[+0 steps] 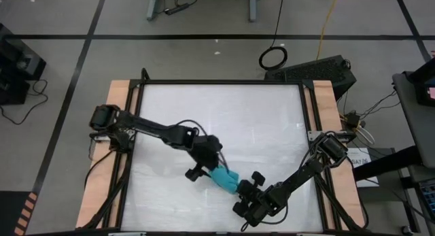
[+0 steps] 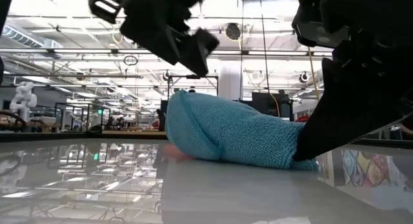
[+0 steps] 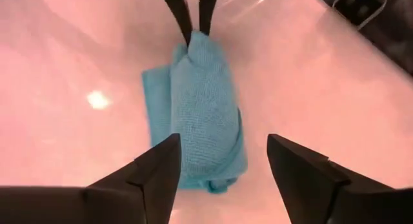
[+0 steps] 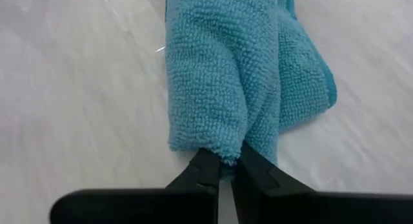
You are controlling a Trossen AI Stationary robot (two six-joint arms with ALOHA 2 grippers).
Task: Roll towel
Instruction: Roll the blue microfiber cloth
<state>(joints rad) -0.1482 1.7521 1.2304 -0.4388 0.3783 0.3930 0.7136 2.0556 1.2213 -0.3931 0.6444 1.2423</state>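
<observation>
**Right tool pinches the roll's end, left tool stands clear**

Nearest the lens, the right tool point(image 4: 225, 169) has its fingers closed on one end of the towel point(image 4: 226, 69), which lies as a loose turquoise roll on the worktop point(image 1: 204, 113), near the middle of its front edge. The left tool point(image 3: 222, 169) hangs spread above the other end, holding nothing. To finish well, I judge the pinch should stay firm and low so the layers do not spring apart.

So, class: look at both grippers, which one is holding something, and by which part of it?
The right gripper is shut on one end of the rolled towel. The left gripper is open above the other end, holding nothing.
</observation>
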